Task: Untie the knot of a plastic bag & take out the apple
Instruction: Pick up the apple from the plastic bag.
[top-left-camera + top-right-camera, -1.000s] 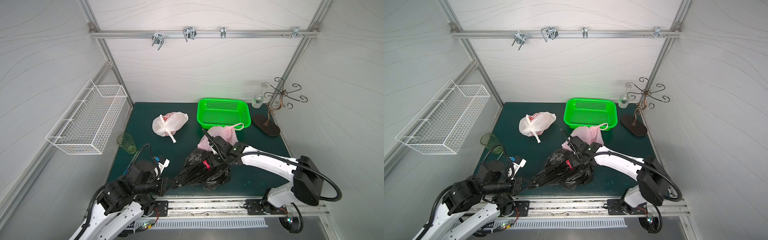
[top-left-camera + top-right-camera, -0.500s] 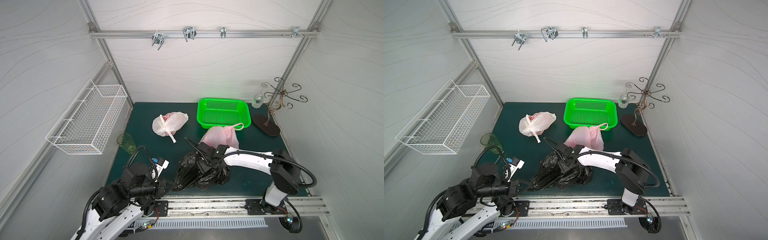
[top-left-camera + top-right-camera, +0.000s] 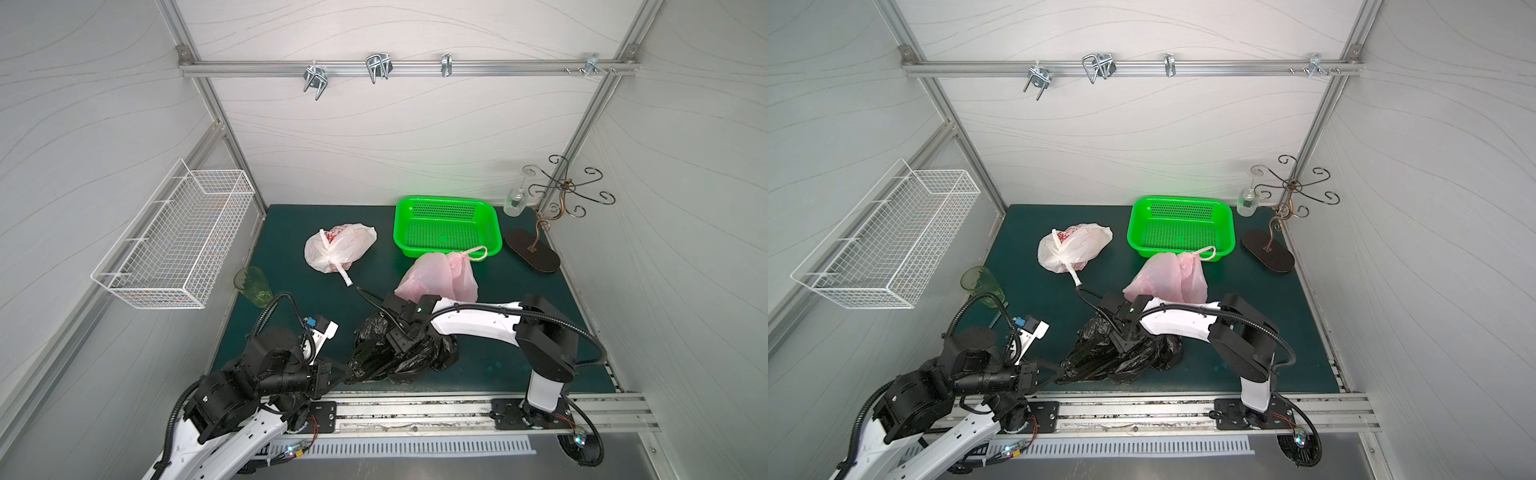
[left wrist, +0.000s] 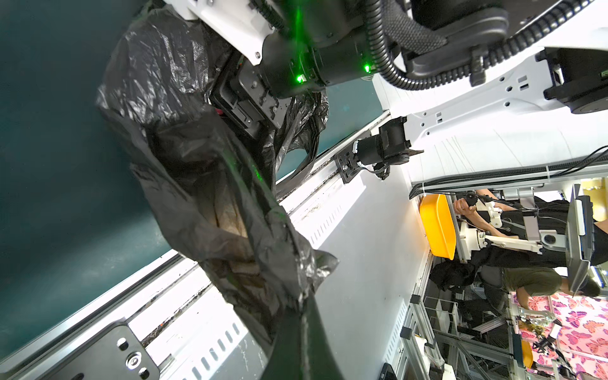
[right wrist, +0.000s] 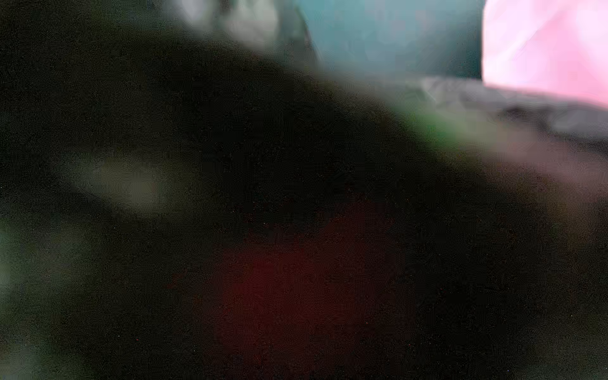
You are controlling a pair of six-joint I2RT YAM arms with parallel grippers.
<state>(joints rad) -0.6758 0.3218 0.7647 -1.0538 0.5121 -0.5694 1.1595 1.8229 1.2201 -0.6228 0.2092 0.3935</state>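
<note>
In a top view the left hand (image 3: 346, 371) pinches the black bag (image 3: 432, 357) at the desk's (image 3: 291, 232) front edge, the right hand (image 3: 400, 337) buried inside it, in the left wrist view too, grip not discernible, while the right wrist view shows a blurred red apple (image 5: 296, 279) within.

Green basket (image 3: 444, 200), wire basket (image 3: 174, 245) (wall-mounted), green cup (image 3: 253, 286)

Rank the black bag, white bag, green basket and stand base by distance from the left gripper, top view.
1. black bag, in the left gripper, front.
2. white bag, mid-table.
3. green basket, back.
4. stand base, back right.
</note>
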